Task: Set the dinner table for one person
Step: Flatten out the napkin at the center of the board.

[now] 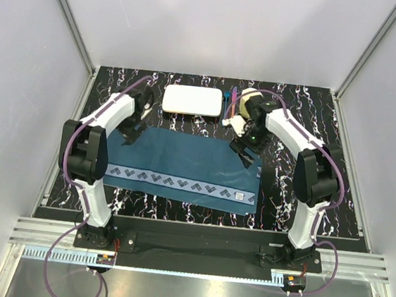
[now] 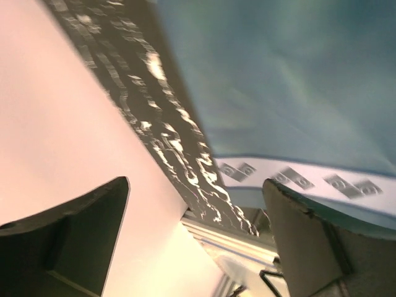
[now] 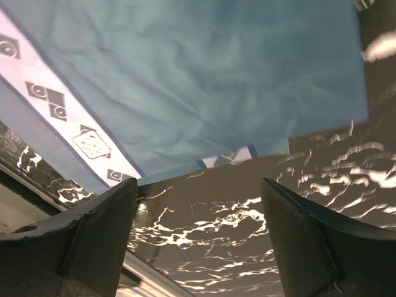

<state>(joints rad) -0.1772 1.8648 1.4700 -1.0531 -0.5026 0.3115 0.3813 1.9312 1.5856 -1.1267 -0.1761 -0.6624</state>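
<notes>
The dinner table is a black top with white veins. A teal placemat with a white patterned band lies flat across its middle. My left gripper hovers over the mat's far left corner, and in the left wrist view it is open with nothing between its fingers, above the table and the mat. My right gripper sits at the mat's far right corner. It is open and empty over bare table, just off the mat's edge, where a small corner is turned over.
A white rectangular plate lies behind the mat at the back centre. Beside it on the right are a blue-handled utensil and a pale rounded object, partly hidden by the right arm. Grey walls close in the table on three sides.
</notes>
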